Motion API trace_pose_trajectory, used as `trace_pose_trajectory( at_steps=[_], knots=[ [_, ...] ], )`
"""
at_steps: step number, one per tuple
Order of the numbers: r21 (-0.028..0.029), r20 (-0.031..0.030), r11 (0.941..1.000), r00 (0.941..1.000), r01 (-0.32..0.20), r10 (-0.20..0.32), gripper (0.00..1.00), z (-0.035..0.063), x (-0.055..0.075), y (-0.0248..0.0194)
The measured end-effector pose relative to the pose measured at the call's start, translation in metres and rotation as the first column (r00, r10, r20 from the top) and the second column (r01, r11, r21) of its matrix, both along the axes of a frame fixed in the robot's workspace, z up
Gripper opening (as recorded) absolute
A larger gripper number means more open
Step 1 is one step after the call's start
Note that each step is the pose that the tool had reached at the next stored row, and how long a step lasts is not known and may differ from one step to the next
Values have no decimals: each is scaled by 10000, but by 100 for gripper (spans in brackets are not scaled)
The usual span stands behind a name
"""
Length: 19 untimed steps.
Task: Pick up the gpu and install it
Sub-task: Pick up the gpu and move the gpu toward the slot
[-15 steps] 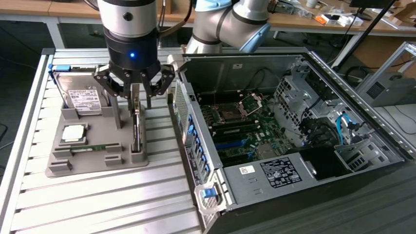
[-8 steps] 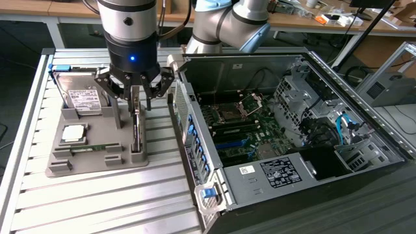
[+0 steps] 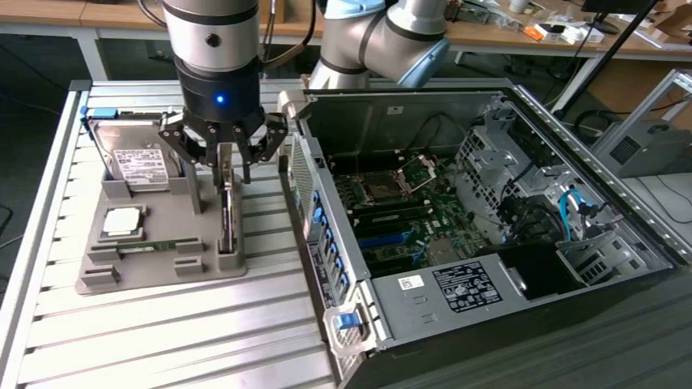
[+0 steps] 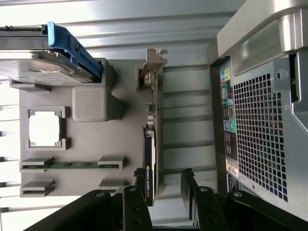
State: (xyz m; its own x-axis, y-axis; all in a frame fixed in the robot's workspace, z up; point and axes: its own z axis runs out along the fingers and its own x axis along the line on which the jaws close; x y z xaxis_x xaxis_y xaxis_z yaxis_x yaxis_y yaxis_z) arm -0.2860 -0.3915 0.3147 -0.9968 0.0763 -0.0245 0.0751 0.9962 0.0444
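The gpu stands on edge in a slot of the grey holder tray, its long edge up. In the wrist view the gpu is a thin dark card seen edge-on, with the bracket at its far end. My gripper hangs directly over the card's upper edge, open, one finger on each side of it. In the wrist view the gripper straddles the card, with one fingertip close beside it and the other standing off.
The tray also holds a silver hard drive, a square processor and a green memory stick. The open computer case with its motherboard lies just to the exterior view's right, its perforated rear panel near the tray.
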Motion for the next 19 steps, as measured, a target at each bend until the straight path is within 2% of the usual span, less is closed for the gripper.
trace_pose_trajectory(
  at_steps=[11, 19],
  knots=[
    [0, 0, 10000, 10000, 0, 0, 42, -97, -20, 69],
    [-1, -1, 10000, 10000, 0, 0, 42, -227, -33, 81]
  ],
)
